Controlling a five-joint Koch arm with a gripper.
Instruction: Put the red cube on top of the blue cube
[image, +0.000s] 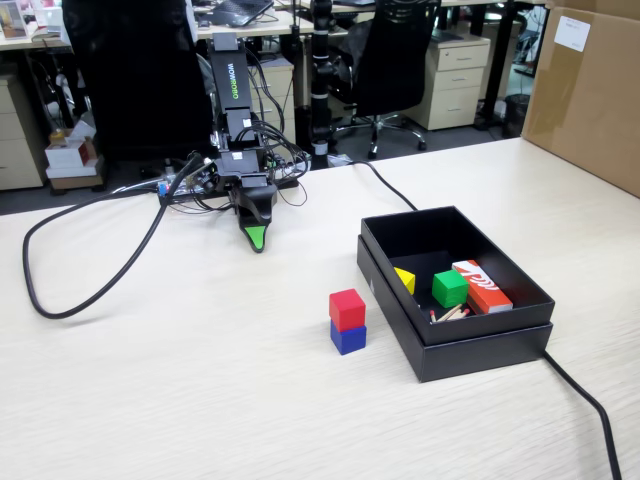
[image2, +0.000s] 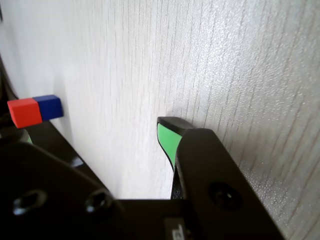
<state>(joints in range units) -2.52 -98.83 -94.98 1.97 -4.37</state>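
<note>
Red cube (image: 347, 308): sitting right on top of the blue cube (image: 348, 338), pretty squarely lined up, out on the open table (image: 200, 380) just left of the black box in the fixed view. In the wrist view the pair shows up sideways at the left edge, red (image2: 22, 112) touching blue (image2: 49, 107).

Blue cube: flat on the tabletop, carrying the red one, close to the box's left wall but not touching it.

Gripper (image: 257, 238): well away from the stack, back near the arm's base, tip pointing down at the table with the green pad showing. Holding nothing. Honestly can't tell if the jaws are apart or together; only one green-faced tip is visible in either view (image2: 169, 136), the other is lost behind the dark housing.

Arm (image: 228, 90): folded low at the far side of the table, cables bunched around its base.

Black box (image: 480, 345): open-topped, right of the stack. Inside it are a green cube (image: 449, 288), a yellow piece (image: 405, 279) against the left wall, a red-orange box with white lettering (image: 482, 286) and a few thin sticks (image: 449, 314).

Black cable (image: 90, 295): loops across the left side of the table.

Cardboard box (image: 585, 90): stands at the far right edge.
</note>
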